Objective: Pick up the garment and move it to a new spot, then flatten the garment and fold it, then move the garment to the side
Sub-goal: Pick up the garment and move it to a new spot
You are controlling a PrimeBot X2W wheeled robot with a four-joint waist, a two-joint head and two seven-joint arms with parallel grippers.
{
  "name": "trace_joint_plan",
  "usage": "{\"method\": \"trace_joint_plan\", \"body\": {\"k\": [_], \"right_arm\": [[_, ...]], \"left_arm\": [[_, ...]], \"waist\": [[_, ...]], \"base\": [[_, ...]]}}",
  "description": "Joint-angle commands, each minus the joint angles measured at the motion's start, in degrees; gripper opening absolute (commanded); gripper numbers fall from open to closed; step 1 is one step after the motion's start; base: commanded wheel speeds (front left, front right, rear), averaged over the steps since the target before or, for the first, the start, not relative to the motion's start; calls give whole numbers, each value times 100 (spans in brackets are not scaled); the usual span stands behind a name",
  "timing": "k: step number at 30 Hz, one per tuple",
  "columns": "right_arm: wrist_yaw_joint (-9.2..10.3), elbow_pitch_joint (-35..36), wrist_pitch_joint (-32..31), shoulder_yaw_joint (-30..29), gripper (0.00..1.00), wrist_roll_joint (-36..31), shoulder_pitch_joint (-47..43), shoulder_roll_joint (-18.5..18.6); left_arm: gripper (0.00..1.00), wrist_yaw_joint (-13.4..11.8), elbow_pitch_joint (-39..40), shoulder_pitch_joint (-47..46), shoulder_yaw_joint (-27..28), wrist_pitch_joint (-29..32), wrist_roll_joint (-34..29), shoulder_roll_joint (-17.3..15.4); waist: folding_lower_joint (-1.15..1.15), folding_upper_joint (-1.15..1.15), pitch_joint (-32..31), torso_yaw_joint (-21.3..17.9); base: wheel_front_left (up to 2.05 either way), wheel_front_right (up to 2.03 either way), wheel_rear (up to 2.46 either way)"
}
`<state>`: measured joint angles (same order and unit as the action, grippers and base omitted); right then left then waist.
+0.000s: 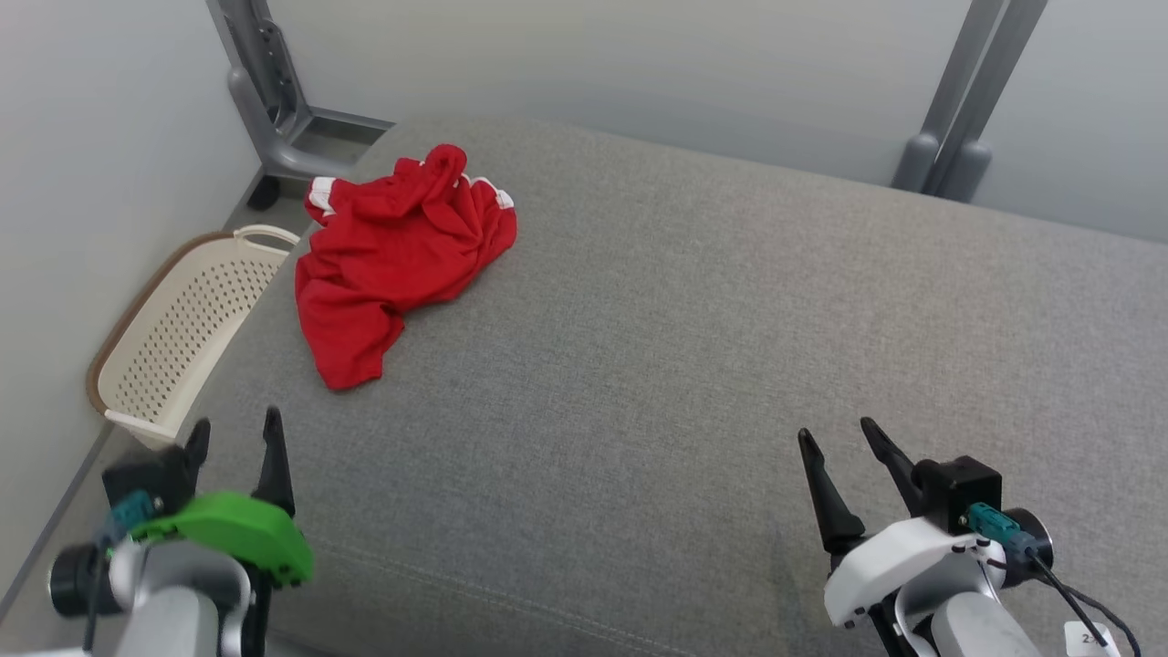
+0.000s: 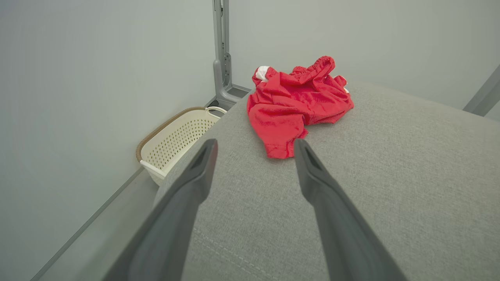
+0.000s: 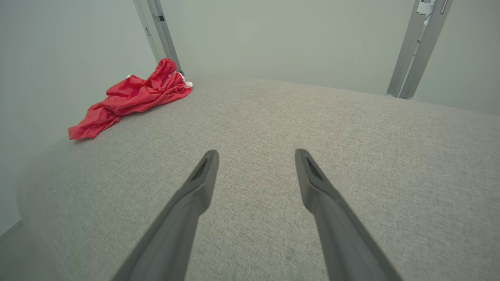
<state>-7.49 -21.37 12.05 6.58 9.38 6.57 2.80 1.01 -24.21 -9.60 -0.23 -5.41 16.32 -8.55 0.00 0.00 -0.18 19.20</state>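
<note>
Far-left corner of bench [image 1: 684,365]: garment [image 1: 392,265] lies crumpled, long axis roughly along the left edge, near tip toward left gripper [image 1: 235,422]. Left is nearer, so I'd reach straight ahead with it. Right gripper [image 1: 835,429] is well apart, near-right. Both spread wide, empty. Count: one garment, one basket [image 1: 182,338], two grippers.

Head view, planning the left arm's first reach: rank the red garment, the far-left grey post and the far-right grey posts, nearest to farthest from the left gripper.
From the left gripper:
1. The red garment, ahead and slightly to the right.
2. The far-left grey post, beyond the garment in the corner.
3. The far-right grey posts, across at the opposite far side.
</note>
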Motion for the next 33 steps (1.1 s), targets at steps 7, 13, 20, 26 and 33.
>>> {"method": "trace_joint_plan", "body": {"k": [7,13,20,26,33], "right_arm": [[1,829,-450,25,100,-535,378,20],[1,1593,-872,192,100,-892,683,19],[1,2198,-1214,397,100,-1246,780,16],[1,2494,-1296,290,100,-1368,717,13],[1,2631,-1289,275,100,-1416,749,15]], "left_arm": [[100,272,-724,-1785,-123,696,80,-336],[100,382,-1359,-2962,-41,1195,308,-586],[100,508,-2158,-4004,114,2210,750,-900],[100,429,-2602,-4540,181,2957,922,-1103],[100,104,-3075,-4721,190,3297,986,-1069]], "waist": [[0,0,1174,-440],[0,0,2024,-795],[0,0,2769,-1051],[0,0,3123,-1154],[0,0,3322,-1192]], "base": [[0,0,0],[0,0,0],[0,0,0],[0,0,0],[0,0,0]]}}
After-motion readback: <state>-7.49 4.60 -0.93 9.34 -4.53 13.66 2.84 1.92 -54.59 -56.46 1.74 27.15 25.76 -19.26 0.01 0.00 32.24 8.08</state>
